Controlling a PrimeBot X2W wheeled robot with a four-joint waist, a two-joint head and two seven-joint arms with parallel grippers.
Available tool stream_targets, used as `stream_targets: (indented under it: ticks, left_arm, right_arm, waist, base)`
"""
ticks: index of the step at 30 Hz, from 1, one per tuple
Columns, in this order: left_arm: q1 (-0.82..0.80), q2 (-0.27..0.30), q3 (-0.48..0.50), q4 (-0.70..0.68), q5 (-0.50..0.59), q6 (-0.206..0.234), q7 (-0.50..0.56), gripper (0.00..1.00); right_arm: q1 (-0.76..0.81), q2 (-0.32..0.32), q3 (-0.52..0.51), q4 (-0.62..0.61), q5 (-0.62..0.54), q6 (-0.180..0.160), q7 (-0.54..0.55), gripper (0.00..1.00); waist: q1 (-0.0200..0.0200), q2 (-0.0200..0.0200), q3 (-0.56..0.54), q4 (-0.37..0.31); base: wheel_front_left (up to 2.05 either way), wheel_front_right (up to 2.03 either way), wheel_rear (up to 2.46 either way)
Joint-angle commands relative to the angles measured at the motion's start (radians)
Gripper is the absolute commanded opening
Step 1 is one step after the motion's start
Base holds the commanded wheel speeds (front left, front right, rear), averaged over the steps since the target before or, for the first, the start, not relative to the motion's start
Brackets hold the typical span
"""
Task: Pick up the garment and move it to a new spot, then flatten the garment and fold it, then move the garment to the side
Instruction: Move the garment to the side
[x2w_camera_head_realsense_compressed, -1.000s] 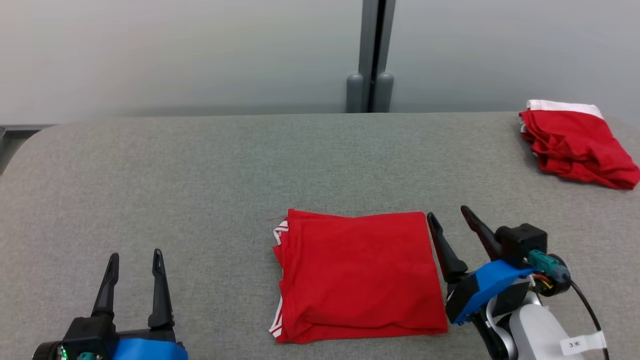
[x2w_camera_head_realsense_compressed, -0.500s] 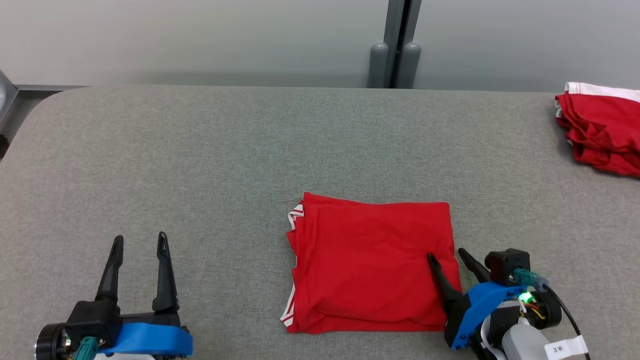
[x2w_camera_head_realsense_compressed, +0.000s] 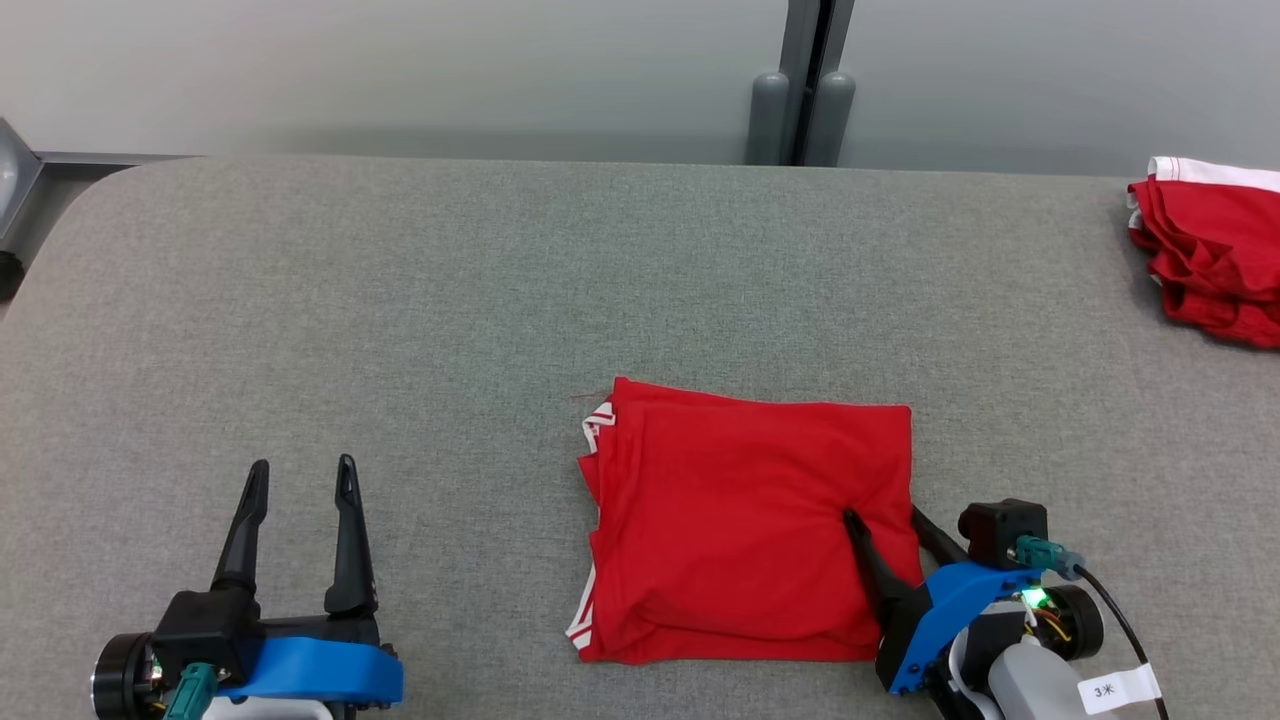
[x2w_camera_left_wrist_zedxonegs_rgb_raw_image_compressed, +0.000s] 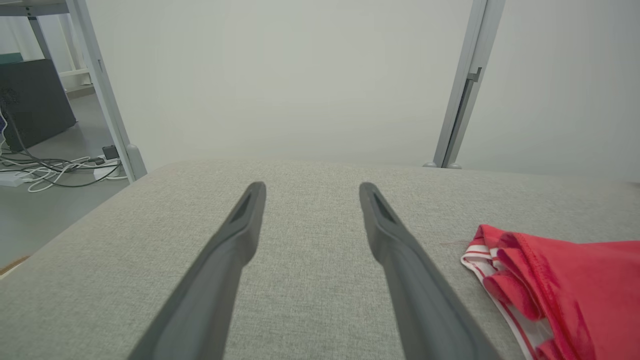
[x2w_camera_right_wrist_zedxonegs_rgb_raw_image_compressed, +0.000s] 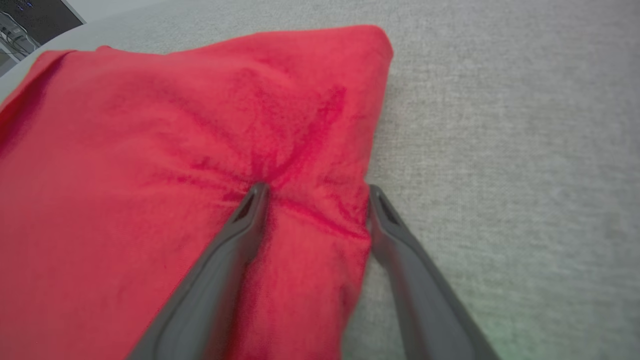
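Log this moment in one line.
garment: folded, lying flat | right gripper: open, straddling its right edge | left gripper: open, clear of it

This looks like a robot laboratory or a test room, not a home. The worktop (x2w_camera_head_realsense_compressed: 400, 280) is covered with plain grey fabric. Behind it stand pale frosted partition panels (x2w_camera_head_realsense_compressed: 400, 70) with a grey metal post (x2w_camera_head_realsense_compressed: 797, 60), and loose cables (x2w_camera_left_wrist_zedxonegs_rgb_raw_image_compressed: 60, 167) lie on the bare floor (x2w_camera_left_wrist_zedxonegs_rgb_raw_image_compressed: 50, 210).

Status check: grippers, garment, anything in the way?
Right gripper open, straddling folded garment's right edge, one finger dimpling the cloth. Left gripper open, idle. Second red pile far right, well apart.
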Motion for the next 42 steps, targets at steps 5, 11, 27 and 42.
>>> stream_targets:
  ticks: [5,11,27,42]
  left_arm:
    - [-0.008,-0.004,-0.006,0.002,-0.004,0.008,-0.004,1.00]
    - [0.001,-0.004,-0.004,-0.007,-0.007,0.011,-0.004,1.00]
    - [-0.058,-0.005,0.002,-0.032,0.009,-0.004,-0.004,1.00]
    - [-0.136,0.020,0.011,-0.065,0.040,-0.014,-0.004,1.00]
  right_arm:
    - [-0.025,0.004,0.018,0.070,0.002,0.000,-0.029,0.00]
    - [-0.068,-0.013,0.002,0.087,-0.020,-0.001,-0.078,0.00]
    - [-0.098,-0.142,-0.085,0.042,-0.003,-0.001,-0.117,0.00]
    - [-0.117,-0.168,-0.170,-0.107,-0.025,0.000,-0.123,0.00]
  waist:
    - [0.0000,0.0000,-0.005,0.002]
    - [0.0000,0.0000,-0.002,-0.012]
    - [0.0000,0.0000,0.086,-0.171]
    - [0.0000,0.0000,0.206,-0.285]
  base:
    - [0.00,0.00,0.00]
    - [0.00,0.00,0.00]
    - [0.00,0.00,0.00]
    - [0.00,0.00,0.00]
